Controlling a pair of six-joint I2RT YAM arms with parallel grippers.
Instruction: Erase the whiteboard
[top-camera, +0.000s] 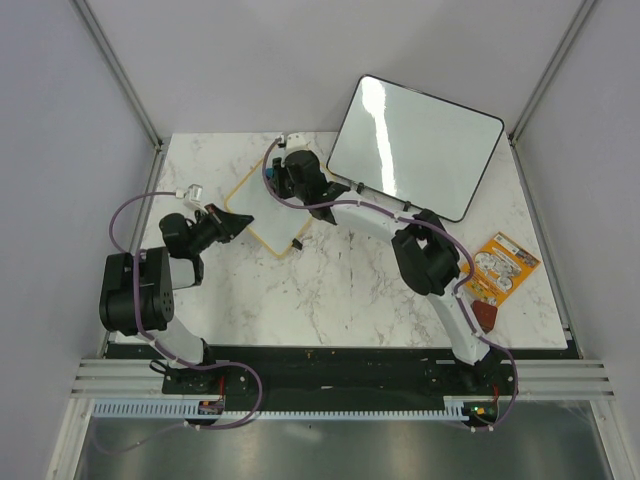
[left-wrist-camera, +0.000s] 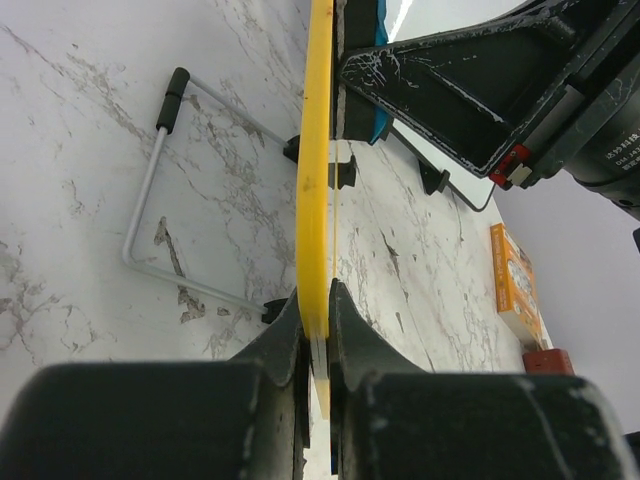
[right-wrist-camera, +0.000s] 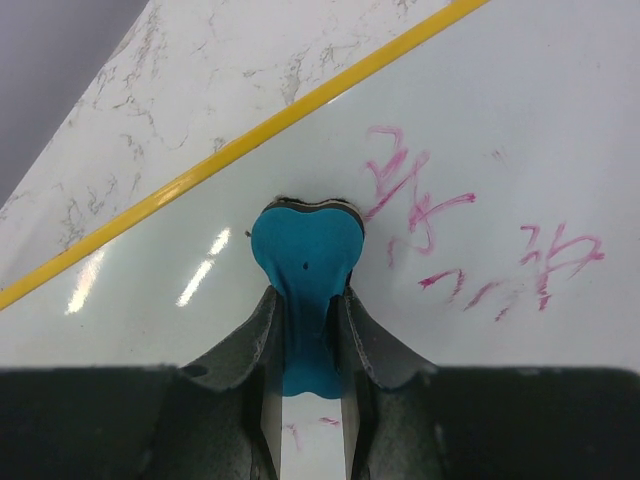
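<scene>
Fingers of the left gripper (left-wrist-camera: 316, 305) clamp the yellow frame of the whiteboard (top-camera: 262, 215), which sits on the table (top-camera: 340, 290) between the arms, probably so it won't slide. The right gripper (right-wrist-camera: 305, 300) pinches a blue eraser (right-wrist-camera: 305, 245), pressing it to the board face just beside the pink writing (right-wrist-camera: 420, 200) (not yet wiped)

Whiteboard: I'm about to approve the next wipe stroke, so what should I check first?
1. The left gripper clamps the whiteboard by its edge: ok.
2. The right gripper is shut on the blue eraser: ok.
3. The eraser sits against the board face: ok.
4. The pink writing is cleared: not ok, marks lie right of the eraser in the right wrist view.
5. Room between the right gripper and the black-framed board: cannot tell.
</scene>
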